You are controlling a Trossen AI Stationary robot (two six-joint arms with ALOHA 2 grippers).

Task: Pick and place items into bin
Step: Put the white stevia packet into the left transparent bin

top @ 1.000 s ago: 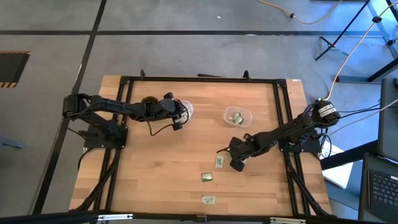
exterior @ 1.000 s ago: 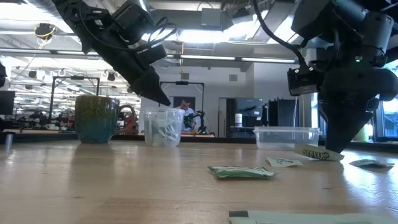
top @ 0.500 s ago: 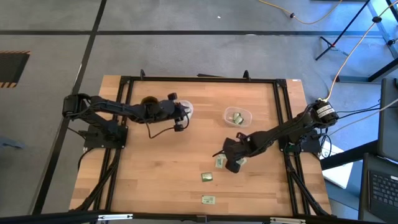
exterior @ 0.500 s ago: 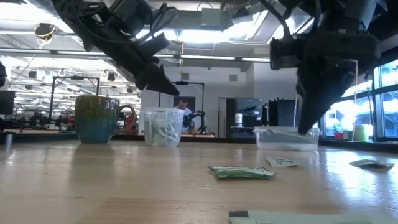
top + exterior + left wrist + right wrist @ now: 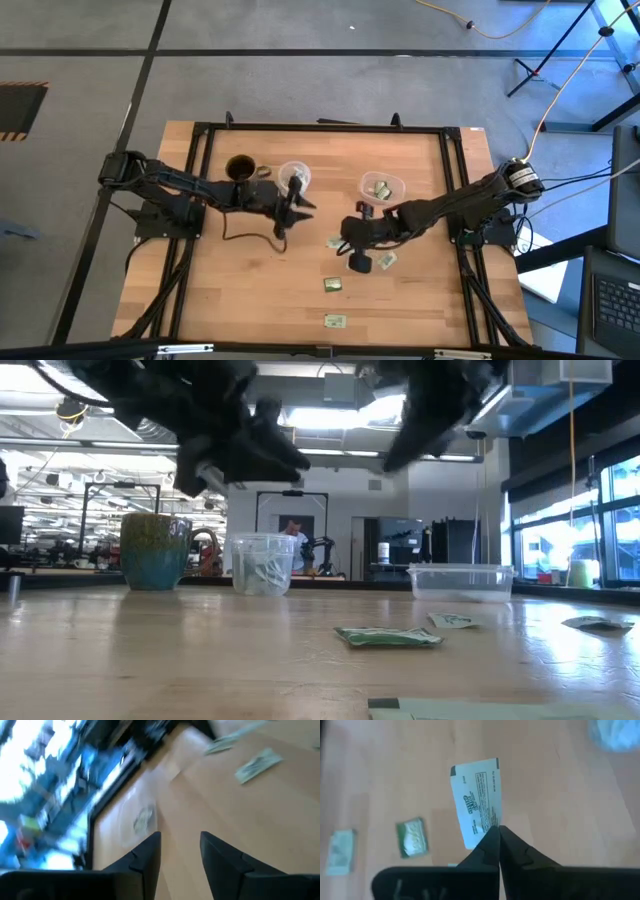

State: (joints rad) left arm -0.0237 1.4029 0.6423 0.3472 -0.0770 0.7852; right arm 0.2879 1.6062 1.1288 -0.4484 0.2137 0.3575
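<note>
Wooden counter (image 5: 200, 660), seen level. Landmark: clear cup (image 5: 262, 564), upright, pale packets inside. Green-glazed mug (image 5: 155, 551) beside the cup, toward the frame's left. Shallow clear bin (image 5: 461, 581) well apart from the cup on the opposite side. Green-and-white packet (image 5: 389, 637) lying flat, nearer the camera than the cup; two smaller packets (image 5: 455, 621) beyond it. Dark blurred arms (image 5: 235, 430) overhead above the cup.

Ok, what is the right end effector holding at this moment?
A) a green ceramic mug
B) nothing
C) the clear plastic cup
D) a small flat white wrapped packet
D: in the right wrist view the right end effector is pinched shut on the edge of a small flat white wrapped packet above the wooden table.
</note>
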